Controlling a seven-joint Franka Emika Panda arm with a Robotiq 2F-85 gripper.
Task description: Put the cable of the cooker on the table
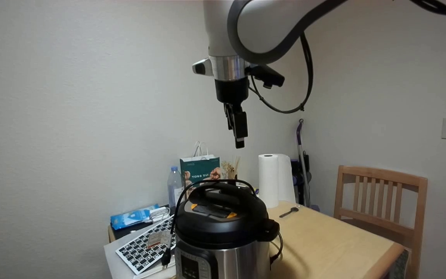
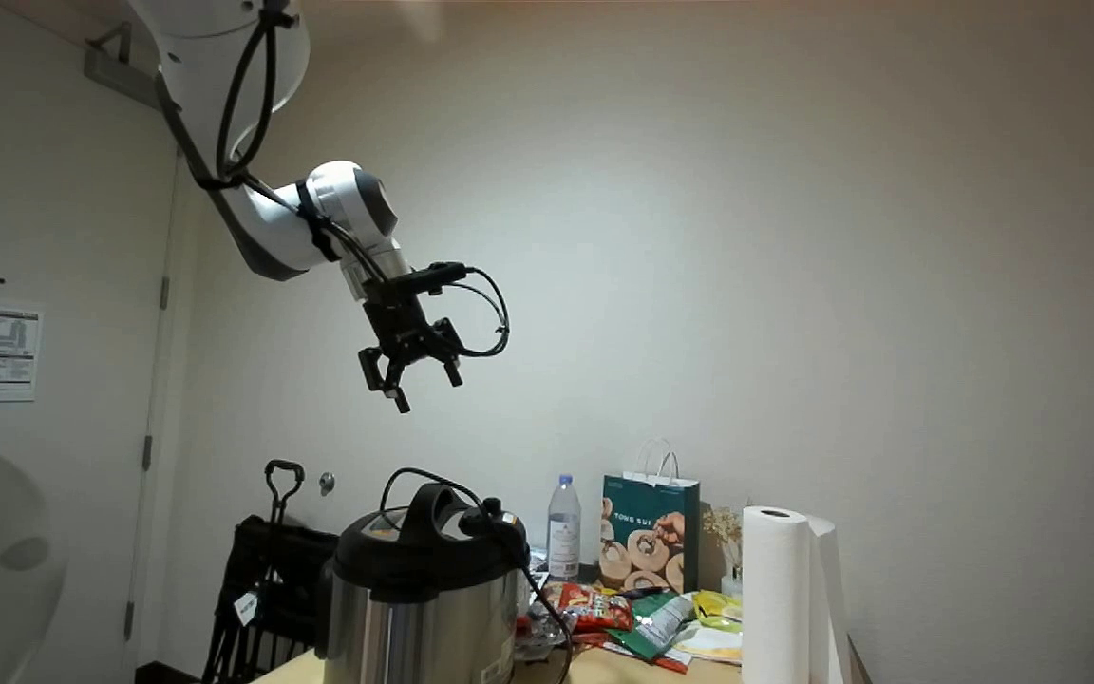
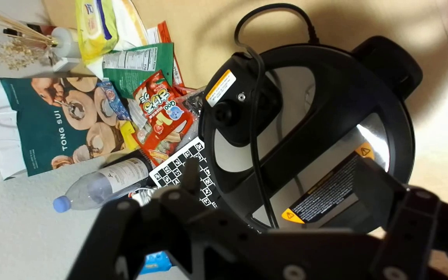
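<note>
A thin black power cord [image 3: 252, 128] passes over the round steel cooker with black lid [image 1: 223, 226].
I see its long line arching across the lid, and its thicker plug end [image 1: 166, 257] pointing downward beside the body. The cooker stands on the light tan wooden table [image 1: 323, 240], near a pale wall [image 1: 91, 97] and a slatted wooden chair [image 1: 381, 173]. Above, the white-and-grey arm [image 2: 267, 230] hangs down; its black gripper [image 2: 429, 394] has the jaws spread apart and free.
</note>
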